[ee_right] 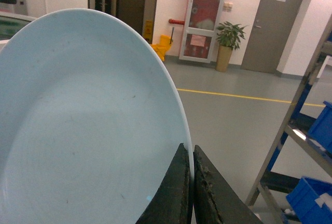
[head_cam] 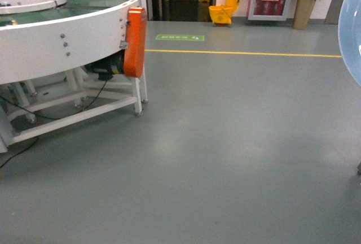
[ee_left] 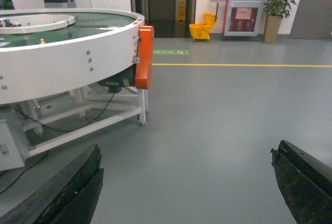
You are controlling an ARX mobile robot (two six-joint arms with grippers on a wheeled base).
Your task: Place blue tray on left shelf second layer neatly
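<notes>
Right gripper [ee_right: 191,193], under my remote control, pinches the rim of the blue tray [ee_right: 83,125], held upright above grey floor; left gripper [ee_left: 187,187] gapes wide, holding nothing, beside the white conveyor table [ee_left: 62,63].

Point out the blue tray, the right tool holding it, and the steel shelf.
blue tray [ee_right: 88,120]: right wrist view, middle of its pale inner face.
right tool [ee_right: 192,193]: right wrist view, where the two dark fingers pinch the tray's rim.
steel shelf [ee_right: 311,79]: right wrist view, on its slanting upright post.
</notes>
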